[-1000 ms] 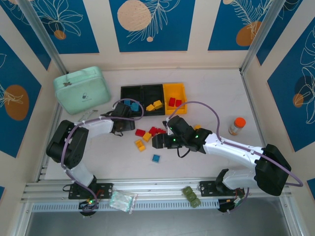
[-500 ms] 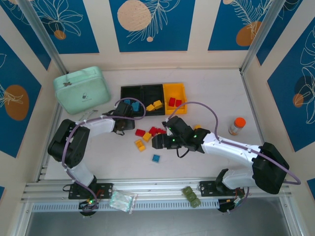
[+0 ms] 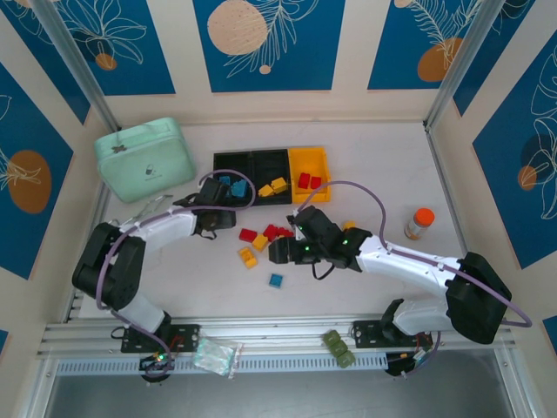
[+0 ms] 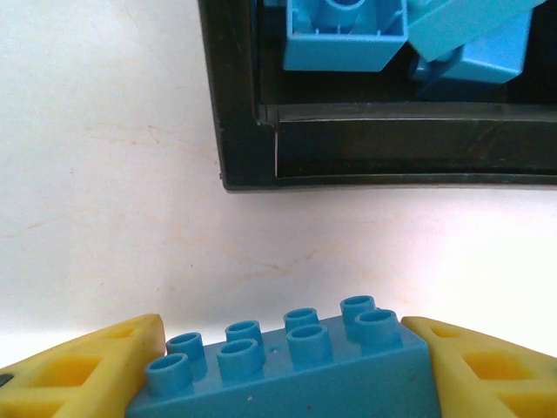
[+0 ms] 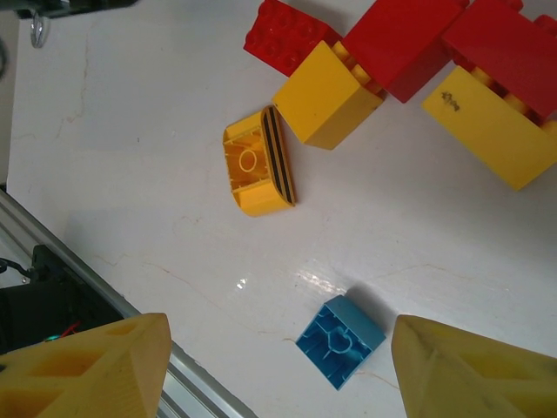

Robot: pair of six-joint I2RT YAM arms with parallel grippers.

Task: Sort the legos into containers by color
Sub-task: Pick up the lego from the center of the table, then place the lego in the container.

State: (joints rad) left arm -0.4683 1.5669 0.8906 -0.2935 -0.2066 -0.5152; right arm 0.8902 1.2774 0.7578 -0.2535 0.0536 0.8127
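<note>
My left gripper is shut on a blue lego with its studs up, just short of the near left corner of the black container. That container holds more blue legos. From above, the left gripper sits in front of the row of containers: blue, yellow and red legos lie in them. My right gripper hangs open above a small overturned blue lego. Loose yellow and red legos lie beyond it.
A mint-green case stands at the back left and an orange-capped bottle at the right. An olive-green toy and a plastic bag lie on the front rail. A curved yellow piece rests left of the pile.
The left arm's elbow has swung out to the left and lower, while its gripper stayed near the black container with narrower jaws. The right arm has hardly moved.
</note>
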